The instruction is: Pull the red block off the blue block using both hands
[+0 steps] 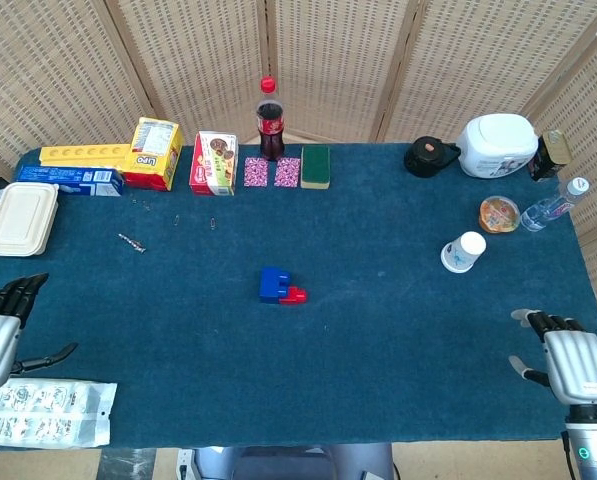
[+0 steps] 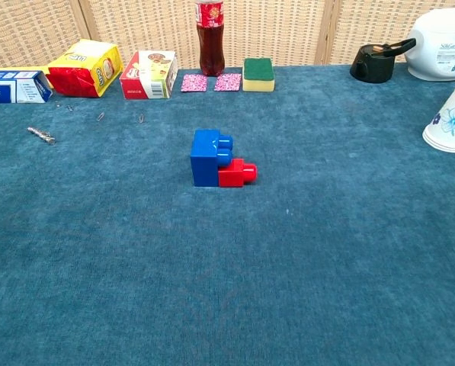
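Blocks: the red block (image 2: 237, 173) is sitting joined to the right side of the blue block (image 2: 209, 156), both lying mid-table (image 1: 398, 310), untouched.
Left robot hand (image 1: 0, 335): I am holding it at the near-left table edge, fingers apart, gripping nothing, well apart from the blocks.
Right robot hand (image 1: 568, 358): I am keeping it at the near-right corner, fingers spread, empty.
Why: I am judging each robot hand is staying on its own side so one can steady the blue while the other pulls the red.
Stage: the pull is not yet begun.
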